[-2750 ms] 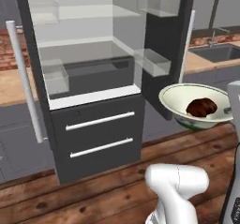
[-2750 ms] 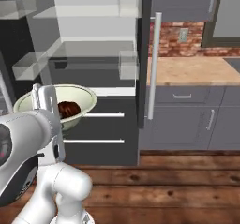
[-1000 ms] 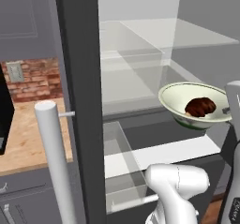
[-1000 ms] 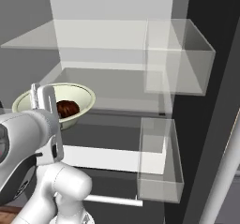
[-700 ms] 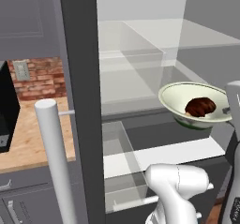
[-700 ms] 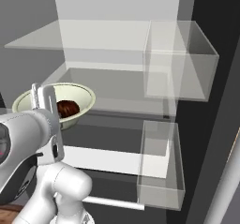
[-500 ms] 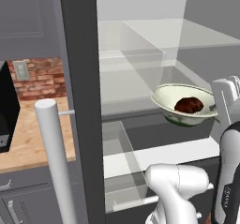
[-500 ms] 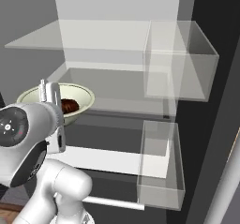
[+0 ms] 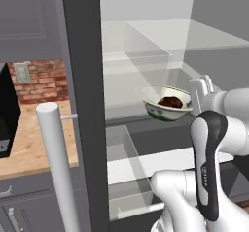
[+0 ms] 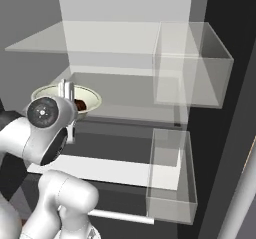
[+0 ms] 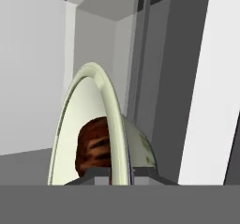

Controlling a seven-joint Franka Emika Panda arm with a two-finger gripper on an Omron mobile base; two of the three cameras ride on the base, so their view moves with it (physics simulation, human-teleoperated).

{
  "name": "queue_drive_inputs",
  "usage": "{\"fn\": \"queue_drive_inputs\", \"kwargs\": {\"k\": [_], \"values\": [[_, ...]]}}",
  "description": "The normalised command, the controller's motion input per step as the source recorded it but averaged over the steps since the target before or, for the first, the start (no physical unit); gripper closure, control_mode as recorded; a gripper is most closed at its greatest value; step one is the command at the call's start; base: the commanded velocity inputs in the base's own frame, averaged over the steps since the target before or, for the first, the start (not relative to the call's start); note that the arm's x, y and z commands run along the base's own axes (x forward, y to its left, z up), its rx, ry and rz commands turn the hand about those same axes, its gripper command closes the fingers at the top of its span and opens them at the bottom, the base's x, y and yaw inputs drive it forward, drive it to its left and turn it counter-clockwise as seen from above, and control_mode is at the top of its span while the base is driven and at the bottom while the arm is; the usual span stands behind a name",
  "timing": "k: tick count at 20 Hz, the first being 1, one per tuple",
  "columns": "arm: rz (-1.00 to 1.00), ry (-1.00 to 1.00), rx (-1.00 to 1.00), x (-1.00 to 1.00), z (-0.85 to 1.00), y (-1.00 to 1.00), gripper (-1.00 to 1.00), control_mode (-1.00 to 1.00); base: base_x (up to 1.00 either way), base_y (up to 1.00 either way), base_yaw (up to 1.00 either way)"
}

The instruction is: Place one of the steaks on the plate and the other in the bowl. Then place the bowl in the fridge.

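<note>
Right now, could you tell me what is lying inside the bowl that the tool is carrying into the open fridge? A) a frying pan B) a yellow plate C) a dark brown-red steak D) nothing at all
C: a dark brown-red steak lies in the pale bowl, whose rim is pinched by the tool in the hand view, in front of the fridge shelves.

I am in a kitchen; open fridge [image 9: 82, 80] with glass shelves [image 10: 100, 45]; brick backsplash [image 9: 41, 80], wooden counter [image 9: 29, 143].
</note>
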Motion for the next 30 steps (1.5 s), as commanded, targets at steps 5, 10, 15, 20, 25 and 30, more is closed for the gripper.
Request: {"fn": "queue_drive_inputs", "kwargs": {"k": [5,10,15,20,25,30], "values": [[-0.01,-0.14,-0.02,0.76,-0.13,0.02,1.0,-1.0,0.0,0.0,0.0],[-0.02,0.0,-0.01,0.88,-0.09,0.0,1.0,-1.0,0.0,0.0,0.0],[-0.01,0.0,0.0,0.93,-0.07,0.0,1.0,-1.0,0.0,0.0,0.0],[0.0,0.0,-0.02,0.77,-0.13,-0.07,1.0,-1.0,0.0,0.0,0.0],[0.0,0.0,-0.03,0.62,-0.2,-0.1,1.0,-1.0,0.0,0.0,0.0],[0.0,0.0,-0.03,0.5,-0.34,-0.05,1.0,-1.0,0.0,0.0,0.0]]}}
